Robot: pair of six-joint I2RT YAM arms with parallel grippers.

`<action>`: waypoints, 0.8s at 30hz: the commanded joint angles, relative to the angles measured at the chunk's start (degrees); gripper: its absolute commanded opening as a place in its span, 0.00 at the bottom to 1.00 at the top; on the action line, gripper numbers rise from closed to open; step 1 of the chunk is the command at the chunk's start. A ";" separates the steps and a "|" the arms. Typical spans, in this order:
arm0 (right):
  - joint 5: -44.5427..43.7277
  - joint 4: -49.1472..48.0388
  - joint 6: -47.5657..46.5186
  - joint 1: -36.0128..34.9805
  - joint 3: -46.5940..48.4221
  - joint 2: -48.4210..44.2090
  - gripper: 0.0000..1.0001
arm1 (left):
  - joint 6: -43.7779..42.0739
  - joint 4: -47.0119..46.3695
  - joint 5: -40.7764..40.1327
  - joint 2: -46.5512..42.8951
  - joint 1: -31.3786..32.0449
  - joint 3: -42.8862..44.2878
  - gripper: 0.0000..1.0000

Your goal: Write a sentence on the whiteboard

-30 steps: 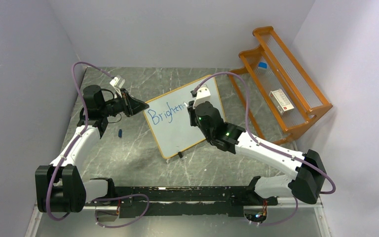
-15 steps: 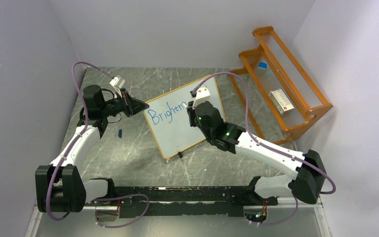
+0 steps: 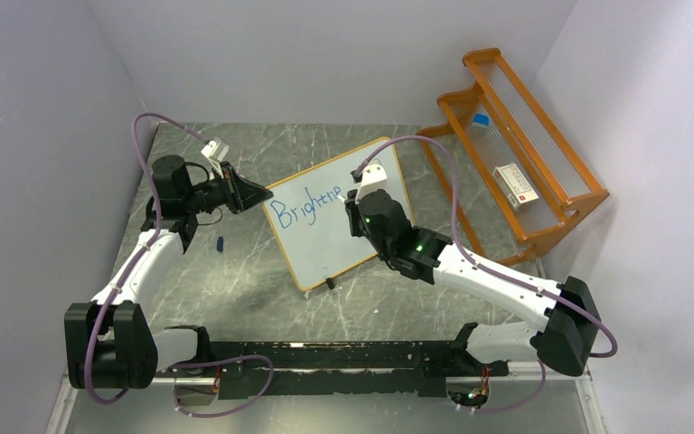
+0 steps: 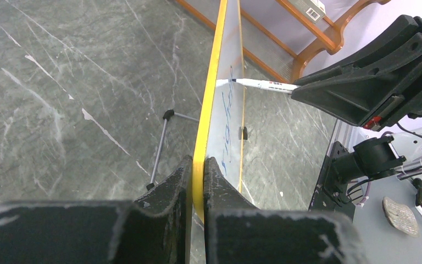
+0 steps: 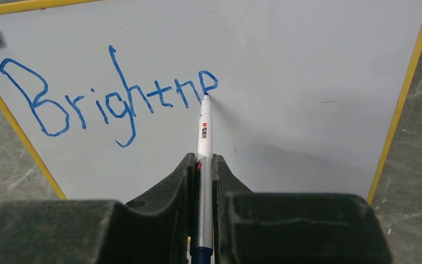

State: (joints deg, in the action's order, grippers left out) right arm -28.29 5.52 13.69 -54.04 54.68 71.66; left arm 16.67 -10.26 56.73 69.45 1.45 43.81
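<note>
The whiteboard [image 3: 325, 226] with its thin orange frame stands tilted on the table; it also shows in the right wrist view [image 5: 307, 66] and edge-on in the left wrist view [image 4: 211, 99]. Blue lettering [image 5: 104, 93] reads "Brightn" plus part of an "e"; it shows in the top view too [image 3: 303, 203]. My left gripper [image 3: 255, 194] is shut on the board's left frame edge [image 4: 198, 165]. My right gripper [image 3: 354, 194] is shut on a white marker [image 5: 204, 143], whose tip touches the board at the last letter. The marker also shows in the left wrist view [image 4: 264, 84].
An orange wooden rack [image 3: 515, 149] stands at the right back, holding a small white box [image 3: 515, 185] and a blue-capped item [image 3: 481, 120]. A small blue cap [image 3: 220, 243] lies on the marble table left of the board. Walls close in on three sides.
My right gripper has moved the marker a little to the right along the board, and part of an "e" now follows "Brightn". The left arm has not moved.
</note>
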 commanded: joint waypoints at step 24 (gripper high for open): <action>-2.51 -0.38 -0.99 0.96 -0.55 -3.28 0.00 | -3.72 6.83 -2.52 2.27 1.41 -1.36 0.05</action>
State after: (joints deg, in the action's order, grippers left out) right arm -30.57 6.72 13.61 -54.00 53.98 69.73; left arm 16.67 -10.22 56.75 69.45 1.48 43.83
